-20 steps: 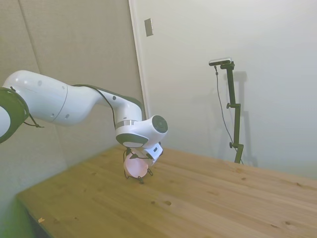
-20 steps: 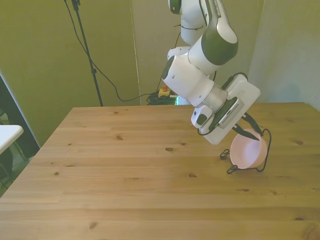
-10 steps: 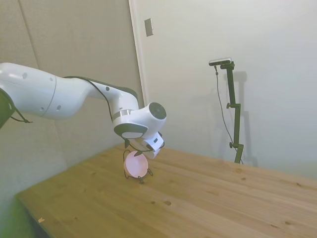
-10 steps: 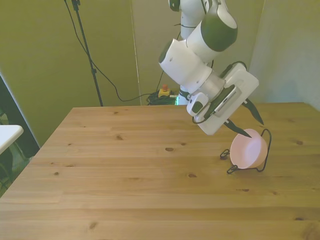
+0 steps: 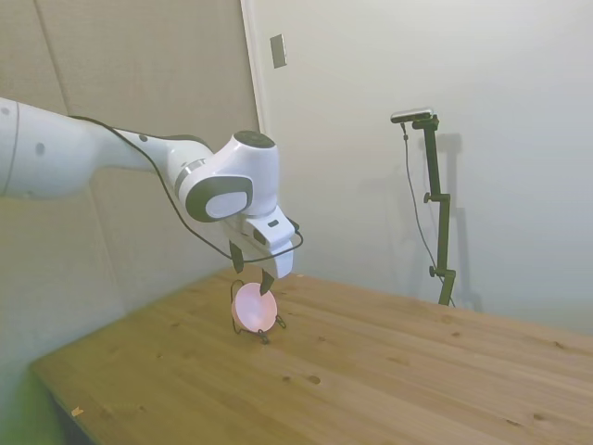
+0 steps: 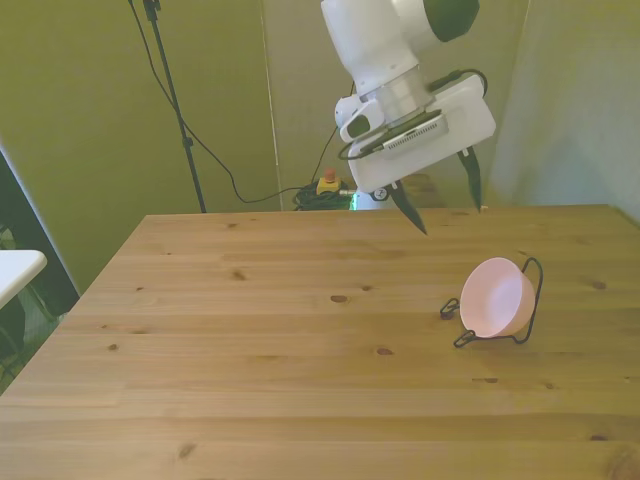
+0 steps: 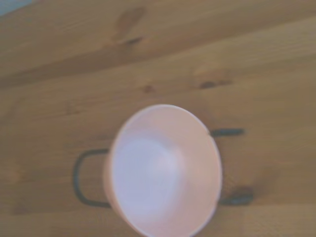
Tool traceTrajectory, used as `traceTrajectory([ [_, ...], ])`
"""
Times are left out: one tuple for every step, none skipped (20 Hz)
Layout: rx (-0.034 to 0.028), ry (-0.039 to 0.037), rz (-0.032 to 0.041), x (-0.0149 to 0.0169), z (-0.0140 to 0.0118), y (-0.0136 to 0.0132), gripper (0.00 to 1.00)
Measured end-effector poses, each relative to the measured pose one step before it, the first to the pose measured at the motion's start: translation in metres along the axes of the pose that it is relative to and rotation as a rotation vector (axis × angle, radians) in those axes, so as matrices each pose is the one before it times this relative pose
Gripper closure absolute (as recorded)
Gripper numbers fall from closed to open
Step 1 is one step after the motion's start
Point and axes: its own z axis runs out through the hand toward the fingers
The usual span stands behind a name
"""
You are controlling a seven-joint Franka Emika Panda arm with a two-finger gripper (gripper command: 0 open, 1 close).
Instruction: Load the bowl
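The pale pink bowl (image 6: 495,298) leans on its side in a thin black wire rack (image 6: 533,290) on the wooden table, toward the front view's right. Its hollow faces the front view's left. In the side view the bowl (image 5: 250,304) sits in the rack (image 5: 266,334) near the table's far left part. My gripper (image 6: 450,215) hangs open and empty well above the table, apart from the bowl. From the side, the gripper (image 5: 250,269) is just over the bowl. The wrist view looks into the empty bowl (image 7: 163,170) with rack wire (image 7: 79,173) beside it.
Bare planks of the table (image 6: 250,350) fill most of the front view. Behind the table's far edge lies a small orange and yellow device (image 6: 326,181) with cables. A white surface (image 6: 15,268) pokes in at the front view's left edge.
My gripper has risen from the bowl's rim, swinging up and away toward the table's far side with its fingers apart. The bowl stays leaning in the rack.
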Motion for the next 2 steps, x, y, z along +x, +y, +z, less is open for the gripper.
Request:
traceTrajectory([
  [-0.02952,0.02398,0.01848,-0.00437,-0.00147,0.00421,0.0],
  [-0.02905,0.02424,0.01721,-0.00328,0.00014,0.00459,0.0],
])
